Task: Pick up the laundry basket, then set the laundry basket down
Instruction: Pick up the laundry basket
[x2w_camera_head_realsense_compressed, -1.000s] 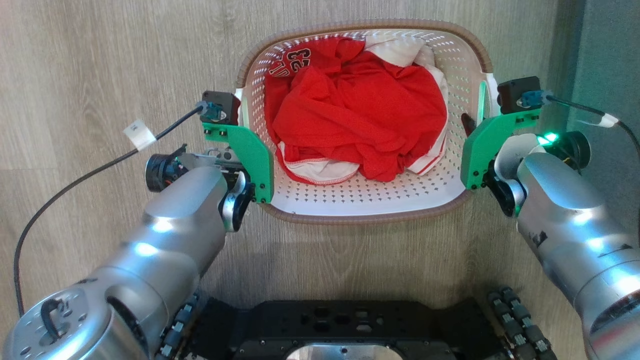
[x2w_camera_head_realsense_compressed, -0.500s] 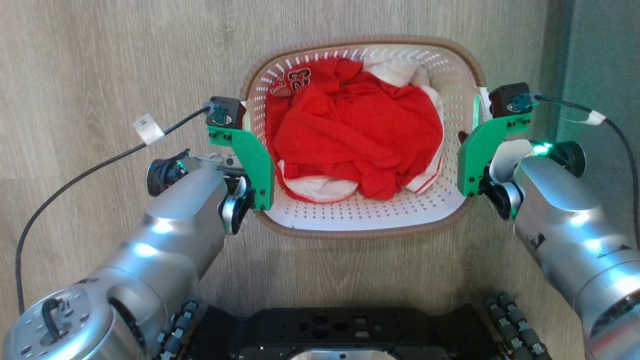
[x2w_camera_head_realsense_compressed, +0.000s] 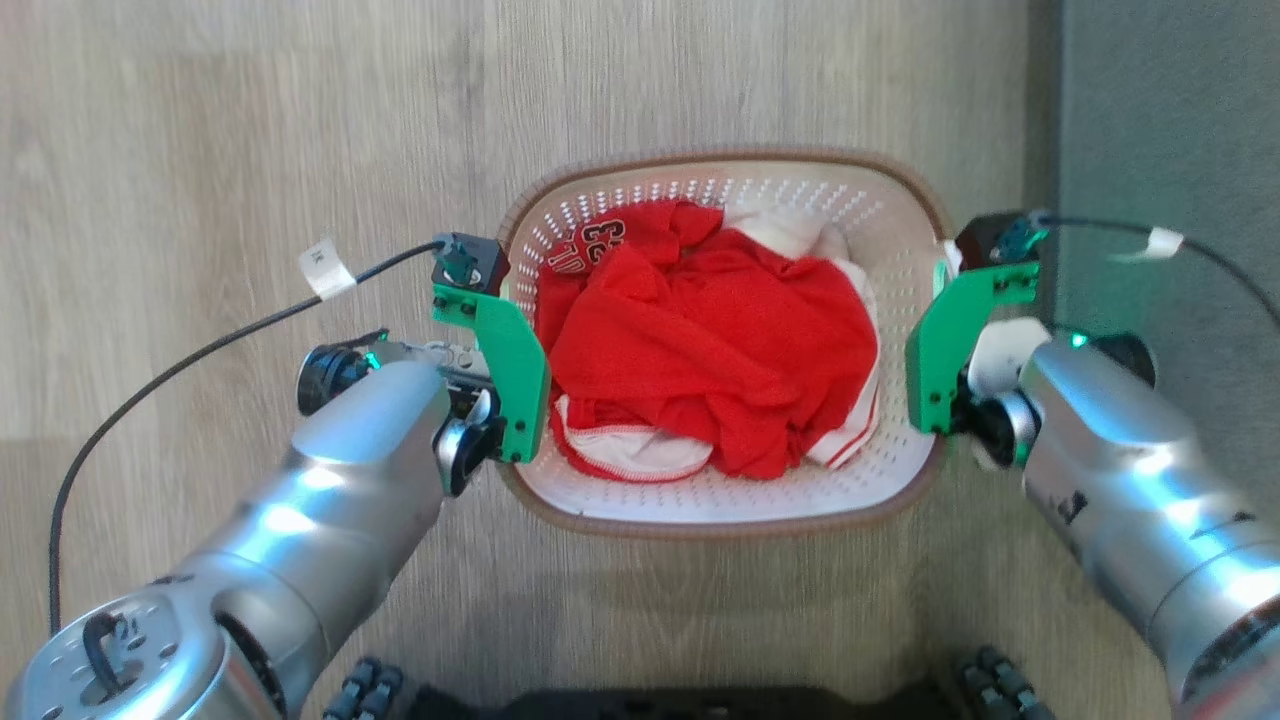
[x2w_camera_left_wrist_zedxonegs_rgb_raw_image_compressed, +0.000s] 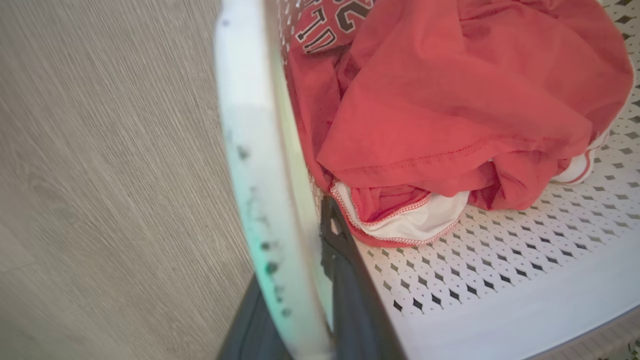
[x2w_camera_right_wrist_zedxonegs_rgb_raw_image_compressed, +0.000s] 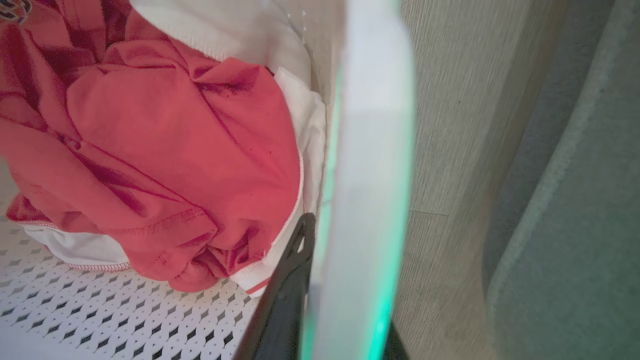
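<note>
Basket, sides pinched by left pincer and right pincer; both pincers have risen, so the lift is apparently under way.

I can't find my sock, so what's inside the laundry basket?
The laundry basket holds a crumpled red jersey with white cloth poking out around it. Some of the basket's holey bottom shows beside the heap. Anything under the heap is covered.
</note>
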